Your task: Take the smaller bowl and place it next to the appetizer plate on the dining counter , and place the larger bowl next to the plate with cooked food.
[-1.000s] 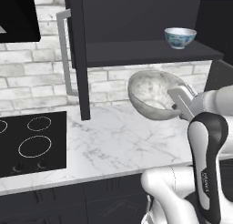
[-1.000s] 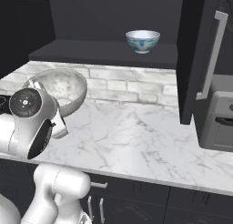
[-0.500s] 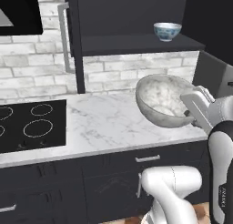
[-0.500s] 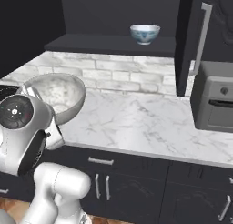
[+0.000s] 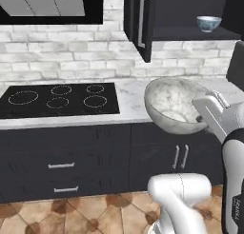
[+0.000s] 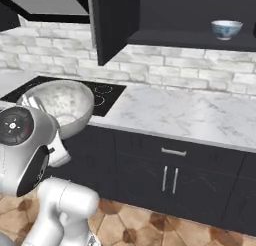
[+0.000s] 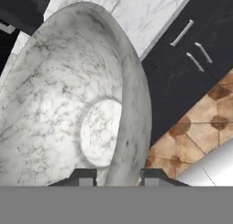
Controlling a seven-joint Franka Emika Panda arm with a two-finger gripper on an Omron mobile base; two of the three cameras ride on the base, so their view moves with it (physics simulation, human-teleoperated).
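base views flank arm, share counter

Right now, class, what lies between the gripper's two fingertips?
The larger bowl's rim, gripped by the gripper, seen in the hand view.

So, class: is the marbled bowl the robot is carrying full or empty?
Empty. The hand view looks straight into the larger bowl and shows only its bare marbled inside; the gripper pinches its rim.
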